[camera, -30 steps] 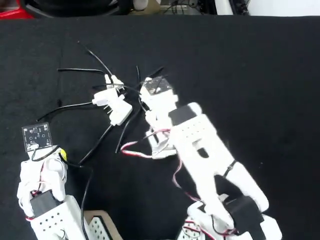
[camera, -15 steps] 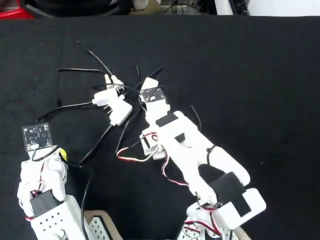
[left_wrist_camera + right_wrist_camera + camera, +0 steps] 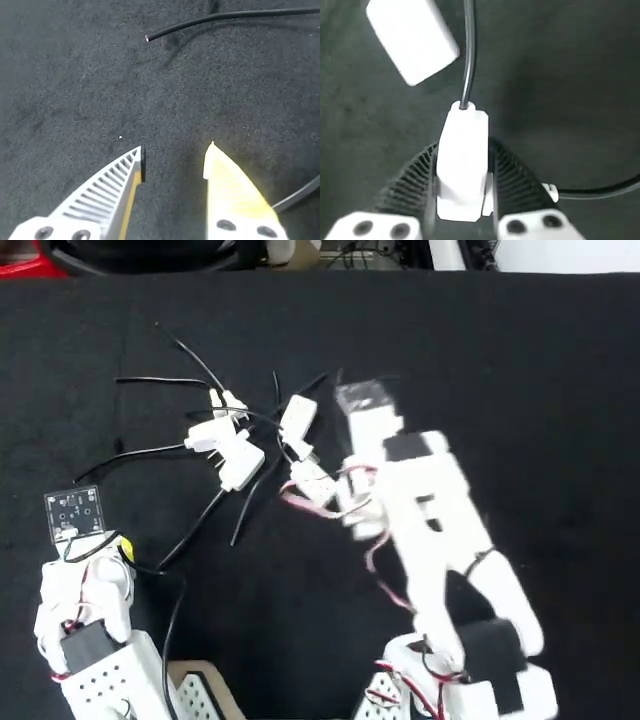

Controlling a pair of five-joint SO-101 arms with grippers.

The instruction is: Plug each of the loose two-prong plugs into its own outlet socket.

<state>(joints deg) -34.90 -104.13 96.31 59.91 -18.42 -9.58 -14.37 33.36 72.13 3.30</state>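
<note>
Right gripper (image 3: 464, 150) apparently clamps a white plug (image 3: 463, 125) (cable (image 3: 468, 60) attached).

Your left arm (image 3: 85, 625): folded low, lower left of the high view.
Your left gripper (image 3: 175, 148): fingers spread apart.
Your right arm (image 3: 440, 530): stretched from bottom right toward centre.
Your right gripper (image 3: 462, 145): clamped on a white plug (image 3: 463, 170).

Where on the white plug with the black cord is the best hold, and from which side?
Probably across the two long flat sides of the white block-shaped plug, coming from the end opposite its thin black cord. The body is narrow and straight-sided, so the black ribbed fingers of the right claw seat flat, clear of the cord. Its prongs are hidden.
</note>
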